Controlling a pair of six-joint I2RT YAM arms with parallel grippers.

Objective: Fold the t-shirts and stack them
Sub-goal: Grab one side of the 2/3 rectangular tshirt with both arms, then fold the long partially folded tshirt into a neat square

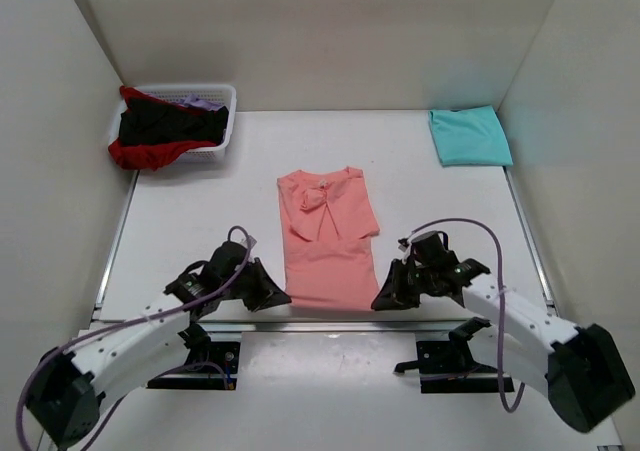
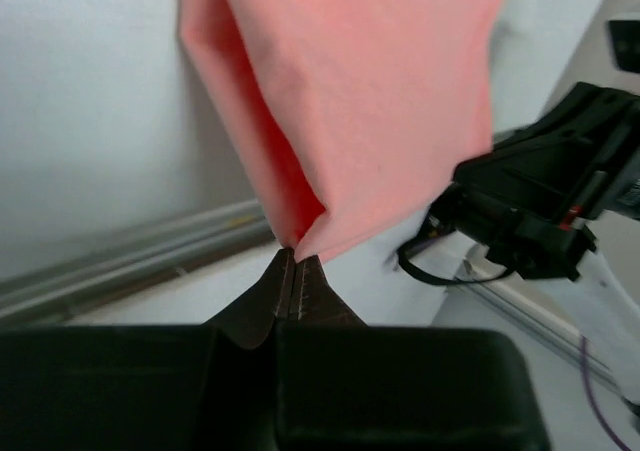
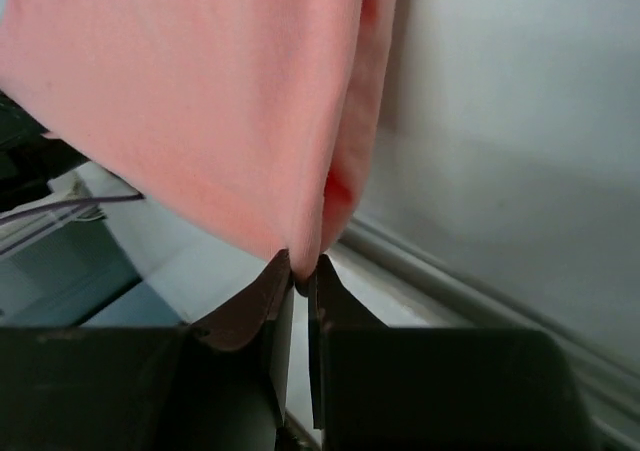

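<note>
Top external: turquoise shirt [image 1: 470,136] lies folded beyond the salmon shirt [image 1: 325,236], whose near corners my left tool [image 1: 281,296] and right tool [image 1: 384,299] pinch; heaped shirts [image 1: 165,131] in the basket [image 1: 228,121] await

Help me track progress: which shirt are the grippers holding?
The pink shirt: the left gripper and right gripper pinch its near corners. The turquoise shirt lies far right; the black shirt and red shirt sit in the basket.
</note>
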